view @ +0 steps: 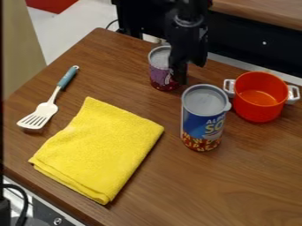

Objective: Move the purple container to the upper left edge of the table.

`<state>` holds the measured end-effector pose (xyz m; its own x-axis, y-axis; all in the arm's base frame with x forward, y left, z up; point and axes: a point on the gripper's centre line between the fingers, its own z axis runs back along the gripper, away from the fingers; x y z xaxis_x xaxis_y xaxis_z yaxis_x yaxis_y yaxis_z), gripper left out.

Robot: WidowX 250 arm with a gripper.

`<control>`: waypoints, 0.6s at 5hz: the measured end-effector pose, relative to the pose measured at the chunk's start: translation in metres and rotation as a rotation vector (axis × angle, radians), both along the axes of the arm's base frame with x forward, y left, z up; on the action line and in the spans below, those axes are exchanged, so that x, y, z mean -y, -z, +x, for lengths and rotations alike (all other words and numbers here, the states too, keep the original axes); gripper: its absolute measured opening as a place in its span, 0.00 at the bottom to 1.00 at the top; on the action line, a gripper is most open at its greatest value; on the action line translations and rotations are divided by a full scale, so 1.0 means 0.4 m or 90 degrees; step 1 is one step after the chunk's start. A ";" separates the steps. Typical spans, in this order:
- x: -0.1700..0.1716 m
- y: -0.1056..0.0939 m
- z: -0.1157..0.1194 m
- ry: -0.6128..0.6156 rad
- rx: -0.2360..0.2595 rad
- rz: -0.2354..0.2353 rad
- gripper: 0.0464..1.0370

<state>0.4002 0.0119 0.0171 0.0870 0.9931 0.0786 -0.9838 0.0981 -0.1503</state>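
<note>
A black robot gripper (187, 67) hangs at the far side of a brown wooden table (236, 181), partly in front of a purple container (158, 75) with a gray top. Nearer the camera stands a blue can (203, 119), upright beside an orange pot (258, 98) with two pale handles. A folded yellow cloth (100, 148) lies to the left of the can, and a white slotted spatula (45, 108) with a blue-green handle rests near the table's left edge.
</note>
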 end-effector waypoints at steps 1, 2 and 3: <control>-0.001 0.001 0.006 -0.060 0.015 0.032 0.96; -0.023 0.002 0.013 -0.165 0.045 0.094 0.96; -0.041 0.011 0.007 -0.151 -0.040 0.097 0.96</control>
<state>0.4029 0.0284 0.0129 -0.1368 0.9635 0.2302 -0.9888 -0.1190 -0.0897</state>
